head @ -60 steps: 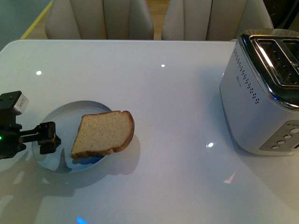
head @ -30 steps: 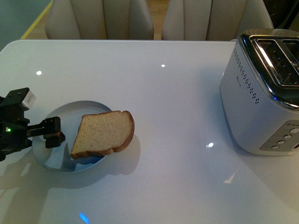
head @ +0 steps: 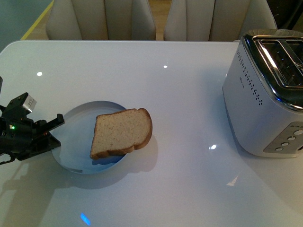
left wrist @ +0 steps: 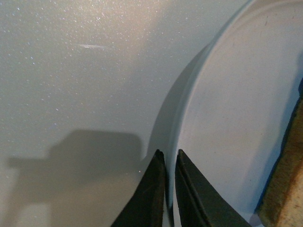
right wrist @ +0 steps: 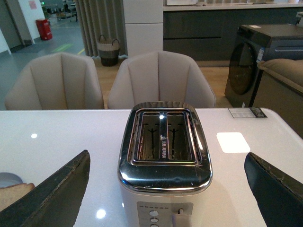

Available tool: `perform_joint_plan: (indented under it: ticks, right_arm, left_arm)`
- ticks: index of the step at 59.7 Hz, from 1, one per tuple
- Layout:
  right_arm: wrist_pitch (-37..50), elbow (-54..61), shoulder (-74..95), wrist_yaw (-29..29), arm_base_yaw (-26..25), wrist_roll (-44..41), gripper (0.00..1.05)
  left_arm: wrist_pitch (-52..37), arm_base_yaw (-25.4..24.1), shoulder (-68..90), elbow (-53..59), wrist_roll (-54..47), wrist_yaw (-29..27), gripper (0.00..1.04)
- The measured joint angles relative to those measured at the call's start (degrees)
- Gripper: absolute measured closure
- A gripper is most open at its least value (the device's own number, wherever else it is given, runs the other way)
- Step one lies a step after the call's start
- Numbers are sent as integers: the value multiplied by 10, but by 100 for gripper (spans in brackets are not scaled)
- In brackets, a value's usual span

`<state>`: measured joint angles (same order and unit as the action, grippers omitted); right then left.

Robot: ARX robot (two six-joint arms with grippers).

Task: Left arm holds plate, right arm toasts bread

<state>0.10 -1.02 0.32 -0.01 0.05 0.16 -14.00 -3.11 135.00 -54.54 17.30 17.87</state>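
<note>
Plate (head: 75,139) rim clamped in left pincer (head: 55,131), bread (head: 122,132) on plate, clear of it.

readable text: none | toaster (head: 259,97): small side mark, too tiny to read | paper slip (right wrist: 246,112): print blurred
</note>
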Motion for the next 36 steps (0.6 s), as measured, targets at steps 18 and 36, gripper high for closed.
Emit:
perform_joint_plan:
  ticks: [18, 36]
  right_arm:
    - [0, 0, 0, 0, 0, 0, 9]
    - [0, 0, 0, 0, 0, 0, 9]
  left_arm:
    - [-37, -14, -25, 48, 73, 34, 102]
    - [-50, -23, -156, 130, 132, 47, 102]
